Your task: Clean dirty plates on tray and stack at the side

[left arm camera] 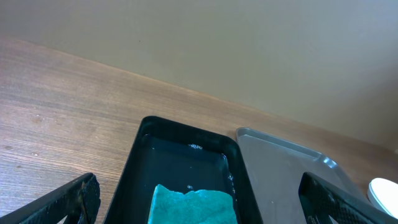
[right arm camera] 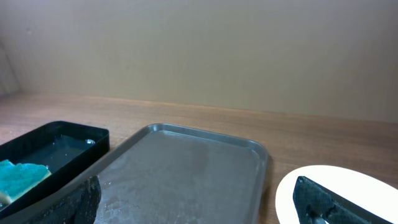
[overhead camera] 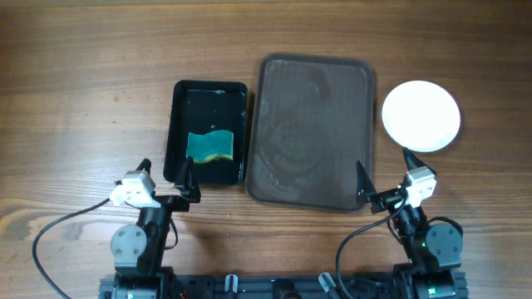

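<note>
Beside the right edge of the bare brown tray [overhead camera: 312, 124], the white plates [overhead camera: 421, 115] sat stacked, top face plain. Stiff, slick and likely breakable, they would be best pinched at the rim. At the table's [overhead camera: 83, 66] near edge the left gripper [overhead camera: 166, 176] and right gripper [overhead camera: 386, 170] hung, fingers apart.

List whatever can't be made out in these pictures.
- Plate count: overhead, the top plate covers anything beneath; whether it is a stack cannot be told.
- Same plate, right wrist: cut off by the bottom edge.
- Sponge, left wrist: cut off by the bottom edge.
- Black tray: glossy inside; whether that is water cannot be told.
</note>
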